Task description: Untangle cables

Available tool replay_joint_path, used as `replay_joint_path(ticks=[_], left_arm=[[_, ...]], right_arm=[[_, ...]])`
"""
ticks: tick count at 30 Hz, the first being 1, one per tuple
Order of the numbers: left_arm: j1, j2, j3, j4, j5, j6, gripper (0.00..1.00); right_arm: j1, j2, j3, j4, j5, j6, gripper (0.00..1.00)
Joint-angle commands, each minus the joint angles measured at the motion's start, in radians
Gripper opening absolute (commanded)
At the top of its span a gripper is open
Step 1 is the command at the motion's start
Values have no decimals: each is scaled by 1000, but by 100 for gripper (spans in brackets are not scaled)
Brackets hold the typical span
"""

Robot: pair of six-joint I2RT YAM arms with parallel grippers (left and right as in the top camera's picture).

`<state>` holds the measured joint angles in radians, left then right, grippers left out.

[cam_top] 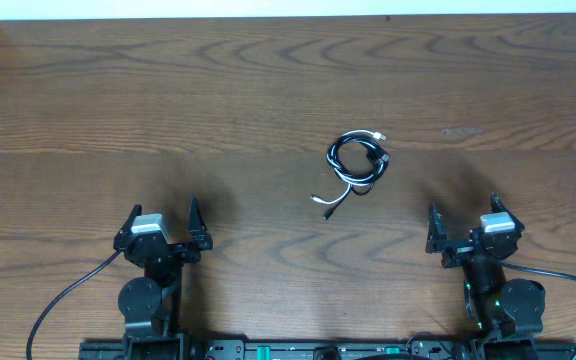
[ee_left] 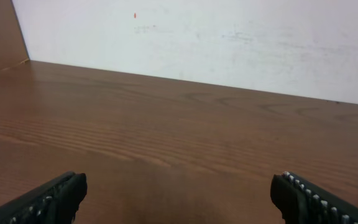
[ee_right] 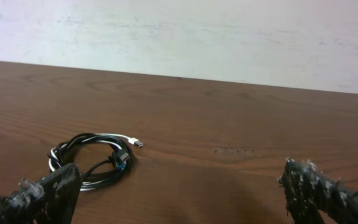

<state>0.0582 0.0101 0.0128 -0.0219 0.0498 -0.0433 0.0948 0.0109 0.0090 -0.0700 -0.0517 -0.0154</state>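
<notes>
— Where does the overhead view look from?
— From high above the table (cam_top: 268, 90), straight down, with both arms at the bottom edge.
— And the wrist views?
— Each sits low behind its own hand, the left hand (ee_left: 179, 205) or the right hand (ee_right: 179, 196), and faces across the wood to the white wall (ee_left: 229, 37).
— What do they share?
— The cables (cam_top: 358, 160) show in the overhead and right views. The left view catches only their edge.

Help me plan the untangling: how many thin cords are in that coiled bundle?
2 I can tell apart: a thin black cord coiled in loops, and a thin white cord running through it, one end trailing out of the coil. More may hide in the tangle.
</notes>
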Motion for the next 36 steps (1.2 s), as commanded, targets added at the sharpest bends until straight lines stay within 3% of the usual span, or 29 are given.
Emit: replay_joint_path(ticks=[1,36], left_arm=[[0,-4,-9,-48,-13,21,99],[0,54,24,-42,0,21,99]], right_arm=[[4,-5,-3,-2,4,-8,99],[4,-5,-3,-1,-19,4,99]])
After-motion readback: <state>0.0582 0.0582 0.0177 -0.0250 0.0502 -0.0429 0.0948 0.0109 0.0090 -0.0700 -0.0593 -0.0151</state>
